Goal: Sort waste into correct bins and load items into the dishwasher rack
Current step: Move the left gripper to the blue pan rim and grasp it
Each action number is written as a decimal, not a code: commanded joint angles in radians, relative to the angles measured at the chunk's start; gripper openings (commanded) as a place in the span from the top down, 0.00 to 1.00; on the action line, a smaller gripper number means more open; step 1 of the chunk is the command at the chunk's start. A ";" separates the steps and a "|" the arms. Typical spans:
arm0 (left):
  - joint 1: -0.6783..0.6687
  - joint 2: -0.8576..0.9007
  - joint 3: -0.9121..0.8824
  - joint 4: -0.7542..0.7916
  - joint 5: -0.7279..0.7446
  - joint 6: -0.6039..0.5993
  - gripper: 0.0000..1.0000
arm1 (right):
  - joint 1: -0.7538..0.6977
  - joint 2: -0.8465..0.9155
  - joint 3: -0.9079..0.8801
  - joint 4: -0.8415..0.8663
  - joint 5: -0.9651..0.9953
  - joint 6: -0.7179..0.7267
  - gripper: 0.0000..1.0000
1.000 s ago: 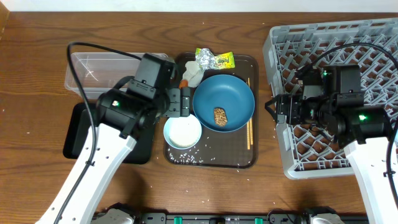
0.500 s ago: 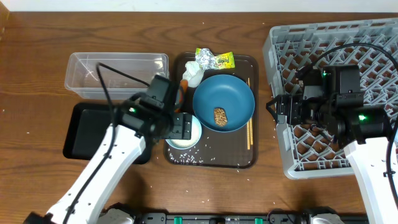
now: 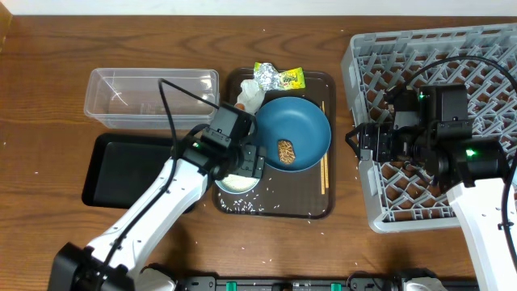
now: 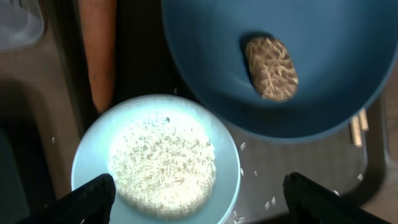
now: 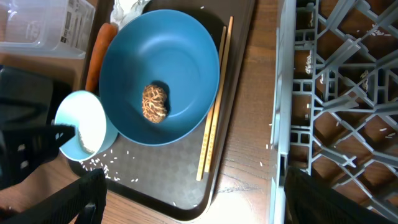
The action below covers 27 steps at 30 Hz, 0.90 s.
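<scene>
My left gripper (image 3: pixel 245 159) is open and hovers over the white bowl (image 4: pixel 155 163), which holds rice; its fingertips (image 4: pixel 199 205) flank the bowl. The large blue plate (image 3: pixel 292 129) holds the brown food lump (image 3: pixel 285 151). The orange carrot (image 4: pixel 99 56) lies left of the plate. The tissue (image 3: pixel 250 99) and the yellow-green wrapper (image 3: pixel 280 78) lie at the serving tray's far end. The chopsticks (image 3: pixel 325 162) lie right of the plate. Loose rice grains (image 3: pixel 252 202) are scattered near the bowl. My right gripper (image 5: pixel 199 205) is open and empty beside the grey rack (image 3: pixel 452 48). The cups are out of view.
Everything sits on or around the dark brown serving tray (image 3: pixel 311 208). The clear tub (image 3: pixel 149 93) and the black tray (image 3: pixel 121 170) stand to its left. The rack's left edge is close to my right gripper (image 3: pixel 363 144).
My left arm has come down and slightly right, to over the white bowl. The right arm has not moved.
</scene>
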 commanded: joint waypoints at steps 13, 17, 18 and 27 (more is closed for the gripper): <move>-0.002 0.099 -0.006 0.197 -0.026 0.087 0.26 | 0.012 -0.002 0.007 -0.003 0.006 -0.005 0.16; -0.002 0.096 -0.005 0.191 -0.026 0.087 0.26 | 0.012 -0.002 0.006 -0.012 0.006 -0.006 0.16; -0.003 0.097 -0.004 0.195 -0.027 0.088 0.26 | 0.012 -0.002 0.006 -0.012 0.006 -0.006 0.16; -0.003 0.180 -0.004 0.283 -0.132 0.090 0.28 | 0.012 -0.002 0.006 -0.008 0.006 -0.006 0.15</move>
